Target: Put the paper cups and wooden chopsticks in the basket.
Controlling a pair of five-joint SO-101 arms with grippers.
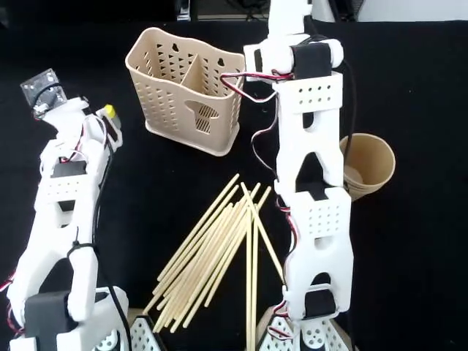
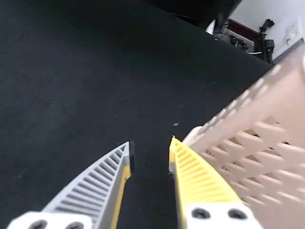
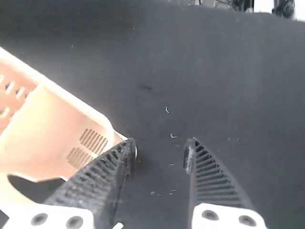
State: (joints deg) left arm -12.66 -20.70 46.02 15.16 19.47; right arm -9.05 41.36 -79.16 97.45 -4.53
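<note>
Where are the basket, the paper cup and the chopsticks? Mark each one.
basket [image 1: 175, 110], high view, on its perforated front wall.
paper cup [image 1: 374, 157], high view, on the inner wall at its open mouth.
chopsticks [image 1: 208, 252], high view, on the middle of the loose pile.

Plastic basket [image 1: 164, 102], wooden chopsticks [image 1: 208, 252], paper cup [image 1: 374, 162] (all matt) on cloth [image 1: 409, 73].
</note>
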